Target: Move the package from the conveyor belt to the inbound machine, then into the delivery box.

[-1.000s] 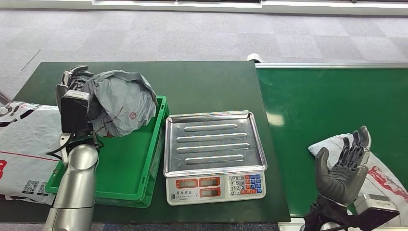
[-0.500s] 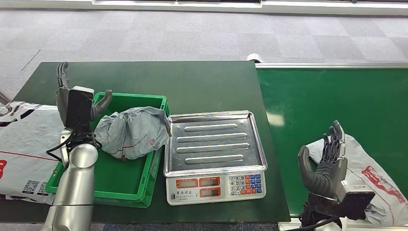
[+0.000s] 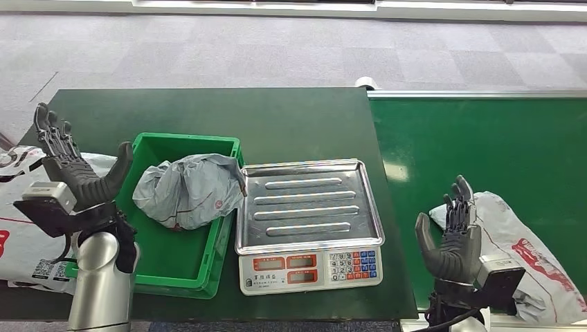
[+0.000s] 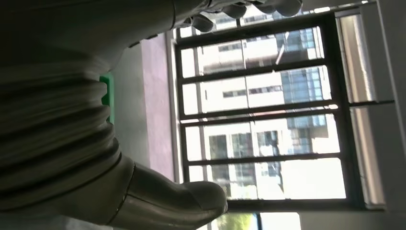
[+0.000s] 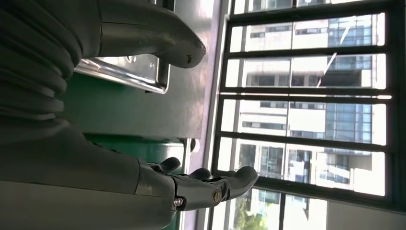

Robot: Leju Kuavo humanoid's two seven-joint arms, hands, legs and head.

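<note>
Grey package (image 3: 187,189) lying in green delivery box (image 3: 176,266), beside scale (image 3: 308,214). Left hand (image 3: 73,169) empty, fingers spread, just outside box. Right hand (image 3: 453,238) open, near next package (image 3: 526,259) on belt (image 3: 477,145). Drop-off looks done; next probably needs grasping that pkg.

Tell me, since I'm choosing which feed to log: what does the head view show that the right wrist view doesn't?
Head view alone: the grey package lying in the green bin, the left hand open beside it, and a white package on the conveyor belt by the right hand. Right wrist view alone: a large window with buildings outside. Both: the scale's steel tray, the open right hand, green surface.
</note>
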